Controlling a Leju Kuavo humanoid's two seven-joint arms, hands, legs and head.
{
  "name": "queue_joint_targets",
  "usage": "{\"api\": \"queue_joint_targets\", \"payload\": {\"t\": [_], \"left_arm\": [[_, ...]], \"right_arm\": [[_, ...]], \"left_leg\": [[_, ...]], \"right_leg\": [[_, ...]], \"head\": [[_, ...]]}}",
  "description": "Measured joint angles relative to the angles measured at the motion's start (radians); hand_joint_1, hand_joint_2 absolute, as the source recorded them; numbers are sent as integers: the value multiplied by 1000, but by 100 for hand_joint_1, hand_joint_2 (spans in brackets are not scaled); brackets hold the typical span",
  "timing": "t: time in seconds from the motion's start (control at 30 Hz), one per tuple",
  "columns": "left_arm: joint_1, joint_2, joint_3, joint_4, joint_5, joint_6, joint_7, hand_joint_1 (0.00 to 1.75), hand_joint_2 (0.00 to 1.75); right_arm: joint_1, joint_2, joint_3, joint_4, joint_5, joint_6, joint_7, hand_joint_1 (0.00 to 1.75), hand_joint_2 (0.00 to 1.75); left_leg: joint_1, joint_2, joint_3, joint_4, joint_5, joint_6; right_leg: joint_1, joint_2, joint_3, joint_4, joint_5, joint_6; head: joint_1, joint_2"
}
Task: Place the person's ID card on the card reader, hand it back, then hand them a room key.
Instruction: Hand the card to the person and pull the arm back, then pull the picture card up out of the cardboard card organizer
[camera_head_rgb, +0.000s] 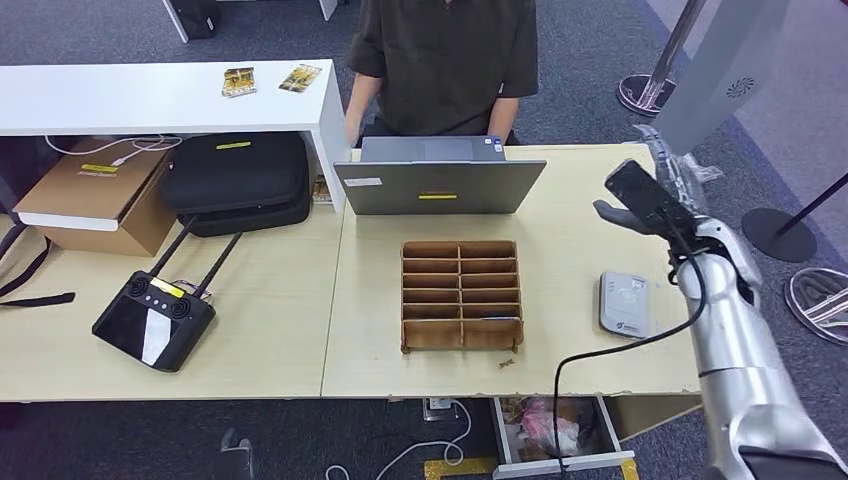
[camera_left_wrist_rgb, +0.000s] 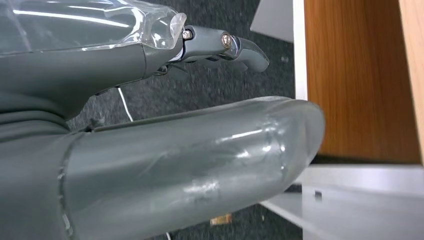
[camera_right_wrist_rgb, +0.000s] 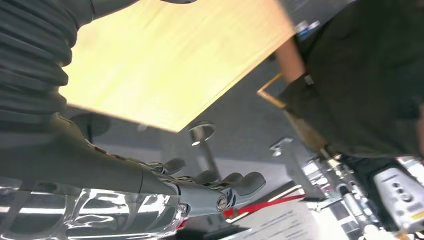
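My right hand (camera_head_rgb: 672, 178) is raised over the table's far right corner, fingers (camera_right_wrist_rgb: 235, 184) spread and holding nothing. The grey card reader (camera_head_rgb: 625, 303) lies on the table below and nearer than that hand, with no card on it. A wooden slotted tray (camera_head_rgb: 461, 295) sits mid-table; something thin and dark lies in its near right slot. The person (camera_head_rgb: 445, 60) in a dark shirt sits behind the laptop (camera_head_rgb: 440, 182). My left hand (camera_left_wrist_rgb: 165, 150) hangs beside a wooden panel over dark carpet, its fingers (camera_left_wrist_rgb: 235, 46) straight and nothing in it.
A black controller with antennas (camera_head_rgb: 155, 318) lies at the left, with a cardboard box (camera_head_rgb: 95, 195) and black case (camera_head_rgb: 238, 178) behind it. Two small cards (camera_head_rgb: 268, 79) rest on the white shelf. A black cable (camera_head_rgb: 620, 345) loops from my right wrist down over the table's near edge.
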Motion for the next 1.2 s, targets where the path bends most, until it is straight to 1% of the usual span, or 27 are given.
{"api": "queue_joint_targets", "payload": {"t": [0.2,0.3,0.4,0.5,0.57,0.63,0.8,0.87,0.93,0.97,1.0,1.07,1.2], "left_arm": [[22,-4,32,-32,-7,24,0,0,0],[31,-5,44,-46,-7,28,0,0,0],[36,-7,58,-56,-7,30,0,0,0],[38,-12,67,-59,-9,30,0,0,0],[39,-16,76,-61,-11,30,0,0,0],[41,-19,82,-63,-12,29,0,0,0],[41,-19,84,-64,-12,29,0,0,0],[44,-23,88,-69,-13,30,0,0,0],[49,-32,97,-85,-23,33,0,0,0],[51,-36,101,-94,-29,36,0,0,0],[53,-39,104,-100,-34,40,0,0,0],[55,-43,106,-106,-41,51,0,0,0],[57,-48,108,-114,-55,74,0,0,0]], "right_arm": [[206,-196,-52,-208,-4,74,64,0,175],[309,-279,-83,-296,8,116,92,0,175],[413,-331,-104,-391,49,149,137,0,175],[518,-346,-107,-497,112,168,201,0,175],[586,-345,-103,-569,145,176,237,0,175],[630,-343,-98,-614,161,180,256,0,175],[643,-341,-96,-627,165,180,261,0,175],[688,-325,-74,-674,203,169,284,0,175],[755,-255,-10,-742,289,105,340,0,175],[773,-214,22,-762,325,68,365,0,175],[782,-175,48,-772,350,33,383,0,175],[789,-122,75,-779,374,-2,402,0,175],[790,-16,122,-780,437,-48,438,0,175]], "left_leg": [[0,-2,-1,0,-1,1],[0,-1,-1,0,-2,1],[0,0,0,0,-3,1],[0,0,0,-1,-4,1],[0,0,0,-1,-4,1],[0,0,0,-1,-4,1],[0,0,0,-1,-4,1],[0,0,0,-1,-4,0],[1,0,0,-2,-4,0],[1,1,0,-2,-4,0],[1,1,0,-2,-3,0],[1,1,0,-2,-3,0],[1,2,0,-2,-3,0]], "right_leg": [[0,-2,0,0,-2,2],[0,-2,0,0,-2,2],[0,-1,0,0,-2,2],[0,-1,0,0,-3,1],[0,-1,0,0,-3,1],[0,-1,0,0,-3,1],[0,-1,0,0,-3,1],[0,-1,0,0,-4,1],[0,0,0,0,-4,1],[1,0,0,0,-4,1],[1,0,0,0,-4,1],[1,0,0,0,-4,1],[1,0,0,1,-4,0]], "head": [[0,0],[0,0],[0,0],[0,0],[0,0],[-1,0],[-1,0],[0,0],[0,0],[0,0],[0,0],[0,0],[0,0]]}}
